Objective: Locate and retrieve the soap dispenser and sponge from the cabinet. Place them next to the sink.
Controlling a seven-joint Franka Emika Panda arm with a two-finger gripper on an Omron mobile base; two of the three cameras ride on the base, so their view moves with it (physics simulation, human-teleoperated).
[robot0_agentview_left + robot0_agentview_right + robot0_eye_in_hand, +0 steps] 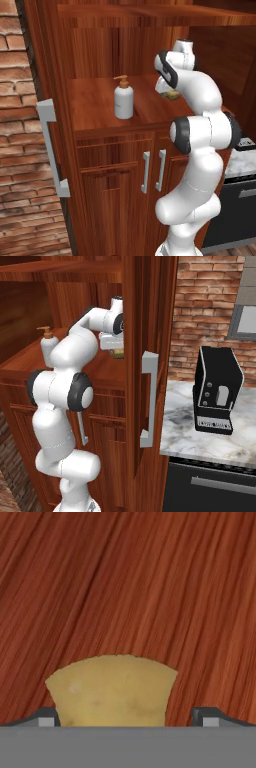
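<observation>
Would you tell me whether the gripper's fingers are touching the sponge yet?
Cannot tell. In the hand view the sponge lies between the open gripper fingertips, its left edge right beside one; no plain gap or contact shows.

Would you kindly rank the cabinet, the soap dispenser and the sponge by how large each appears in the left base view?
1. The cabinet, by far the largest.
2. The soap dispenser, a small bottle on the shelf.
3. The sponge, smallest as seen, though the arm hides part of it and it sits further back, so its true size is unsure.
</observation>
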